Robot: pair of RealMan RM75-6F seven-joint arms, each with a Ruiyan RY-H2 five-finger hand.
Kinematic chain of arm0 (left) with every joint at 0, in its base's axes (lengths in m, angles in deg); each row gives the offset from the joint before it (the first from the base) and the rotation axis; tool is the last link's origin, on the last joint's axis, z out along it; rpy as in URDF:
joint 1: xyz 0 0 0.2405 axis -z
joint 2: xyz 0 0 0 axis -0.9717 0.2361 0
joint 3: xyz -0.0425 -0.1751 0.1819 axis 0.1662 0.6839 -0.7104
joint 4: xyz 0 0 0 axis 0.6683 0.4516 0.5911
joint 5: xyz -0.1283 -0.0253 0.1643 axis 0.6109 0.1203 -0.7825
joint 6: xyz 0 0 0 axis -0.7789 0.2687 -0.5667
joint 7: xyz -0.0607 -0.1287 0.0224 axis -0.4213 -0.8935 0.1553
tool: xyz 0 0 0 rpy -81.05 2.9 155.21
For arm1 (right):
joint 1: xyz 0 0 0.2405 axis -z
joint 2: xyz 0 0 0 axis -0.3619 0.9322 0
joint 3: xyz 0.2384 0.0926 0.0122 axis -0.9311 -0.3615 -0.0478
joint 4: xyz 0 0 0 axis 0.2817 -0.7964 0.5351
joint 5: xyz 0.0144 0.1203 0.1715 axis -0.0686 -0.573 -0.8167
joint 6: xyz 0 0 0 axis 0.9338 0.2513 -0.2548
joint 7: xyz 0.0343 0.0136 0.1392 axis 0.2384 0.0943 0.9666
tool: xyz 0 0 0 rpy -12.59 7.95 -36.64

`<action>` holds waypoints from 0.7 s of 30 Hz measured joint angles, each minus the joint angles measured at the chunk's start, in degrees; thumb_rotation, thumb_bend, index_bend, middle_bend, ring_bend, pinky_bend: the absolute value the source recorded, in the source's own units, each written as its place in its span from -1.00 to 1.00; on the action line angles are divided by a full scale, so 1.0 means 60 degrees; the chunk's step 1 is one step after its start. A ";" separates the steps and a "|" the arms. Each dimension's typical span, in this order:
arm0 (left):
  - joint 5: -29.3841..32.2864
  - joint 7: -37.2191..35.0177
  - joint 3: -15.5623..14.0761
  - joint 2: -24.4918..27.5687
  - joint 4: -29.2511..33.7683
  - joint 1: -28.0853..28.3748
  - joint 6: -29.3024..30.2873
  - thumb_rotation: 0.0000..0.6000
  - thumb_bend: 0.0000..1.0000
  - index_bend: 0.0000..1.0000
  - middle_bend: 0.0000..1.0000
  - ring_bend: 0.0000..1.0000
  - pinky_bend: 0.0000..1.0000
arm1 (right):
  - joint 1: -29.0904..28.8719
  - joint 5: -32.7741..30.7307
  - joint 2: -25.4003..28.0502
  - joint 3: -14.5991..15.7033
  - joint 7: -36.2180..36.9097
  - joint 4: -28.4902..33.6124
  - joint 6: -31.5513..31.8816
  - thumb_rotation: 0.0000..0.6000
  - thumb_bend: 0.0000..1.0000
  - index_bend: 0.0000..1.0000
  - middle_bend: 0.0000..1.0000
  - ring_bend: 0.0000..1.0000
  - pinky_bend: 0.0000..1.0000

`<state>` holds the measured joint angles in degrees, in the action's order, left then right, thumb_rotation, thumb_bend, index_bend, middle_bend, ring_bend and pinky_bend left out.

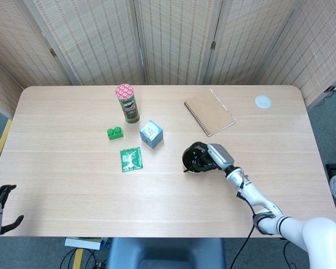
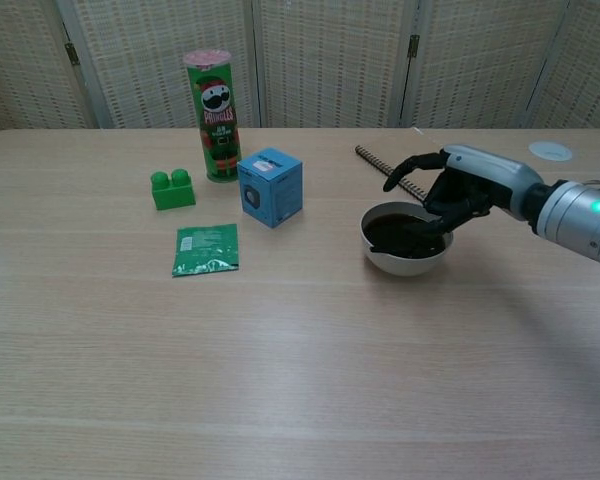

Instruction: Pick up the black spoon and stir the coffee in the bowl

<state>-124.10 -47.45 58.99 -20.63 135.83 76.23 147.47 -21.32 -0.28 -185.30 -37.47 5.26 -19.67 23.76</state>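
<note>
1. Here, in the head view, we see the right hand [image 1: 211,156] at the right side of the bowl [image 1: 189,162], its dark fingers reaching left over the coffee. A thin dark tip juts past the bowl's near-left rim; we take it for the black spoon [image 1: 187,168], though it is too small to be sure. If so, its long axis runs from the hand on the right down towards the near left. The left hand [image 1: 0,203] sits at the near-left edge of the frame, well apart from the bowl, fingers spread and holding nothing.

2. Next, in the chest view, we see the right hand [image 2: 458,192] over the far-right part of the bowl [image 2: 405,259], some fingers stretched out to the left, others curled down towards the coffee [image 2: 400,235]. A dark handle-like shape [image 2: 412,226] leads from those curled fingers into the liquid, so we judge the hand pinches the spoon with its working end dipped left of the hand. The left hand does not show here.

3. So we judge the stir turns on this: the spoon's end lies left of and below the right hand, inside the bowl, and the right arm is far the nearer.
</note>
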 measured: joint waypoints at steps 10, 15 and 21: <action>-0.0077 -0.0073 0.0074 -0.0038 -0.0029 0.0140 -0.0064 1.00 -0.53 -0.58 -0.57 -0.57 -0.62 | 0.0472 0.0018 0.1260 -0.0096 -0.1269 0.1499 0.0923 1.00 -0.45 -0.61 0.90 1.00 1.00; -0.0120 -0.0130 0.0129 -0.0091 -0.0072 0.0240 -0.0115 1.00 -0.53 -0.58 -0.57 -0.57 -0.62 | 0.0888 -0.0079 0.2165 -0.0048 -0.3163 0.2394 0.1360 1.00 -0.35 -0.34 0.63 0.84 0.99; -0.0100 -0.0104 0.0172 -0.0252 -0.0136 0.0344 -0.0201 1.00 -0.53 -0.58 -0.57 -0.57 -0.62 | 0.1823 -0.0514 0.3747 0.0134 -0.6119 0.4241 0.2065 1.00 -0.32 -0.34 0.18 0.28 0.52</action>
<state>-124.70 -48.07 60.03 -22.14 135.02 78.29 146.26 -10.39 -3.36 -162.82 -36.67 -31.46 5.77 36.15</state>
